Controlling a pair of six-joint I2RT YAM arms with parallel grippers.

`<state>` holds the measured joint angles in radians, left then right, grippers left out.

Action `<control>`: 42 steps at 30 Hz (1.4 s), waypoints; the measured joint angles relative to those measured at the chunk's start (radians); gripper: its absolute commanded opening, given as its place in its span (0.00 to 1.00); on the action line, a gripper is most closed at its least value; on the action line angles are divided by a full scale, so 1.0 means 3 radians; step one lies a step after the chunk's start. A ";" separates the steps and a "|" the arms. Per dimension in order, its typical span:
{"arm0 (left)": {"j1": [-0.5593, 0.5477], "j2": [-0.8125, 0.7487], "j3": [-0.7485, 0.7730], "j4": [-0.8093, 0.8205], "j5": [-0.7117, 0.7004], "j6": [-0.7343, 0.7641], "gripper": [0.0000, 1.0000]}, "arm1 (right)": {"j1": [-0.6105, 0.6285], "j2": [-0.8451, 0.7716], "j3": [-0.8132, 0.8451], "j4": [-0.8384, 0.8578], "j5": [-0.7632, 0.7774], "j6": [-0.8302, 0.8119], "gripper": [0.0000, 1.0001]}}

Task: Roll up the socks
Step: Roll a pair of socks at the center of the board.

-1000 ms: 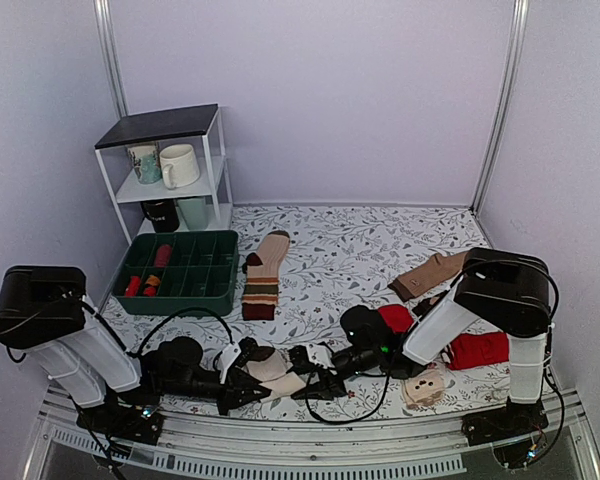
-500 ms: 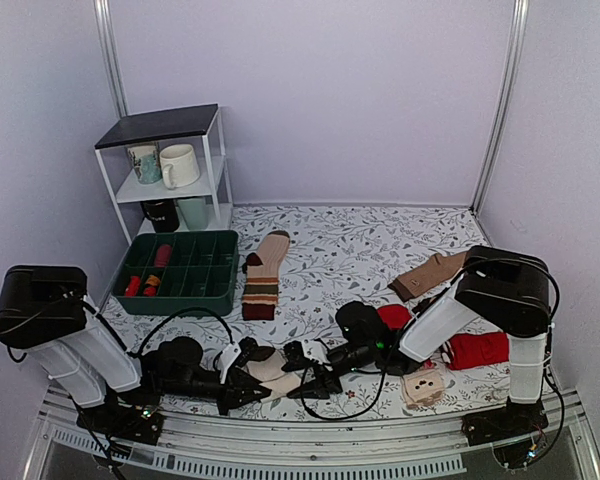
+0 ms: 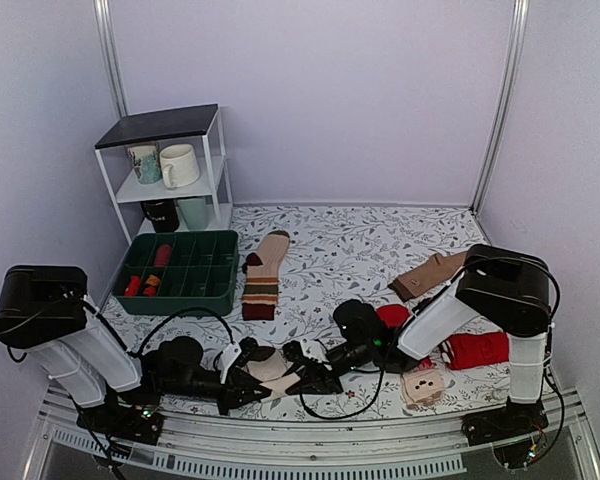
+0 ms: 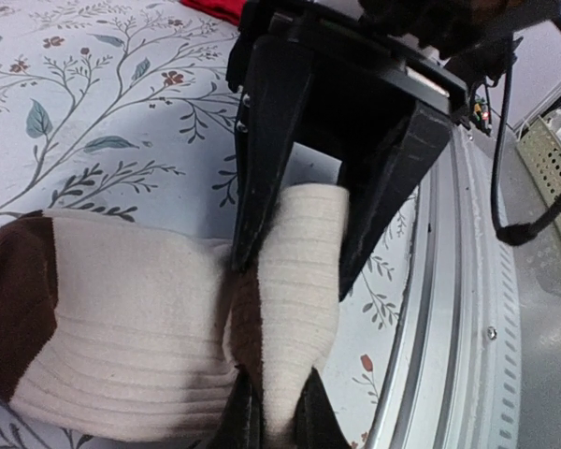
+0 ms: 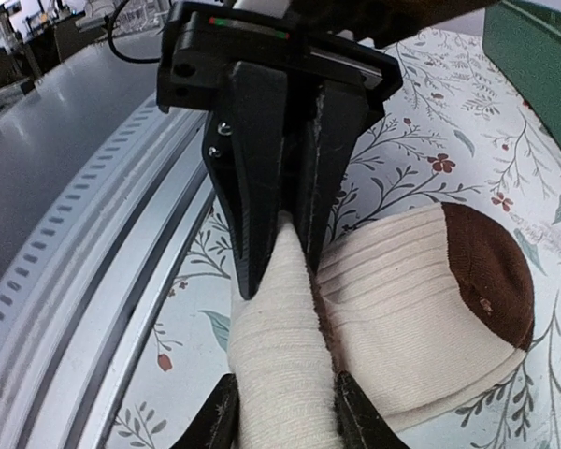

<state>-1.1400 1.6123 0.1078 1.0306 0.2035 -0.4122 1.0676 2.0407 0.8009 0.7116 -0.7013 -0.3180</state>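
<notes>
A cream-white sock with dark brown parts [image 3: 264, 364] lies bunched at the near edge of the table, between the two arms. My left gripper [image 3: 250, 386] and my right gripper [image 3: 298, 378] meet at it from opposite sides. In the left wrist view my left gripper [image 4: 276, 423] is shut on an upstanding cream fold of the sock [image 4: 294, 281], and the right gripper's fingers [image 4: 262, 140] are closing around the same fold from the far end. The right wrist view shows my right gripper [image 5: 282, 421] closing on that fold [image 5: 276, 346], with the brown patch [image 5: 486, 271] beside it.
A green divided tray [image 3: 180, 270] and a white shelf with mugs [image 3: 170, 165] stand at the back left. A striped sock [image 3: 263, 275], a tan sock [image 3: 427, 275], red socks [image 3: 477, 350] and a small rolled bundle [image 3: 423, 387] lie around. The metal front rail [image 4: 467, 309] runs close by.
My right gripper has slid left, closer to the left gripper, pushing the sock fold together. The left arm has barely moved.
</notes>
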 measured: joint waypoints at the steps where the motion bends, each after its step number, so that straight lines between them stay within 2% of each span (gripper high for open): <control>1: 0.0003 0.0001 0.0003 -0.0004 0.0004 0.0001 0.00 | -0.0001 0.0000 0.0047 -0.0088 0.0013 0.0018 0.23; 4: 0.0009 0.0001 0.0009 -0.0014 0.0011 0.0005 0.00 | -0.0006 0.0000 0.0151 -0.0308 0.0017 0.0031 0.16; 6: 0.0009 0.0001 0.0014 -0.0024 0.0019 0.0018 0.13 | -0.0010 0.0000 0.0215 -0.0462 -0.0013 0.0056 0.14; 9: 0.0013 -0.0011 0.0028 -0.0072 0.0005 0.0057 0.28 | -0.0022 -0.0001 0.0367 -0.0801 -0.0066 0.0111 0.13; 13: 0.0009 -0.0251 0.0027 -0.0352 -0.0136 0.0154 0.41 | -0.0024 -0.0010 0.0596 -0.1311 -0.0038 0.0206 0.13; 19: -0.0039 -0.1189 -0.0011 -0.0923 -0.0488 0.0403 0.43 | -0.0018 -0.0029 0.1053 -0.2345 0.0107 0.0511 0.13; 24: -0.0112 -0.1609 -0.0076 -0.1041 -0.0608 0.0591 0.44 | -0.0010 -0.0019 0.1397 -0.3169 0.0167 0.0827 0.14; 31: -0.0278 -0.1284 -0.0083 -0.1030 -0.0666 0.0781 0.46 | -0.0013 0.0098 0.1806 -0.4086 0.0079 0.1218 0.14; 36: -0.0394 -0.0894 0.0066 -0.0905 -0.0736 0.0983 0.46 | -0.0033 0.0173 0.1909 -0.4339 -0.0014 0.1305 0.14; 42: -0.0493 -0.0534 0.0348 -0.0734 -0.0743 0.1204 0.47 | -0.0100 0.0253 0.1915 -0.4363 -0.0201 0.1383 0.14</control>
<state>-1.2881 1.4521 0.2123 0.8104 -0.0193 -0.0509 1.0374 2.1166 1.3754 -0.5972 -0.7616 0.0971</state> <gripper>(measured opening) 0.463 0.145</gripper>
